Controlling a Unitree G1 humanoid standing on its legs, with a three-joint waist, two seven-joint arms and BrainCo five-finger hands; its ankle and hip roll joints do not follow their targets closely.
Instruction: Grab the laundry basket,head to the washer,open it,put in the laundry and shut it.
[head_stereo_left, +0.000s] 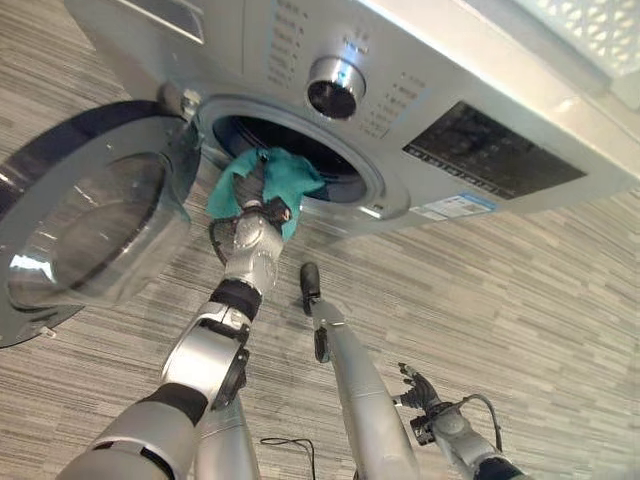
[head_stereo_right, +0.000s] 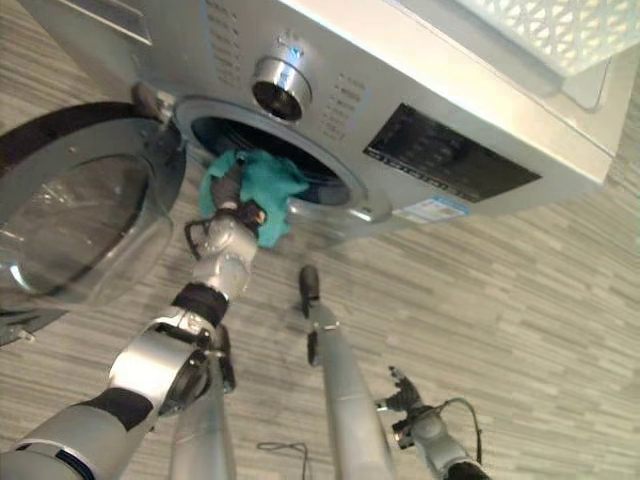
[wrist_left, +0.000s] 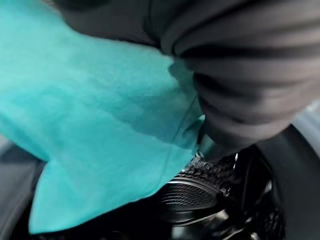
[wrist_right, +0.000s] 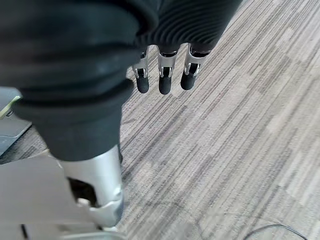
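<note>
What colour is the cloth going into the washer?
Teal; the cloth shows best in the left wrist view.

Grey striped floor (head_stereo_left: 520, 300), silver washer (head_stereo_left: 480, 110) standing on it

Silver-grey arms, dark ribbed wrist covers, seemingly dark-tipped fingers (wrist_right: 164, 82)

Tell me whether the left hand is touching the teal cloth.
Touching. In the left wrist view the teal cloth drapes directly against the left hand; the left eye view shows it bunched at that hand by the washer's open drum.
</note>
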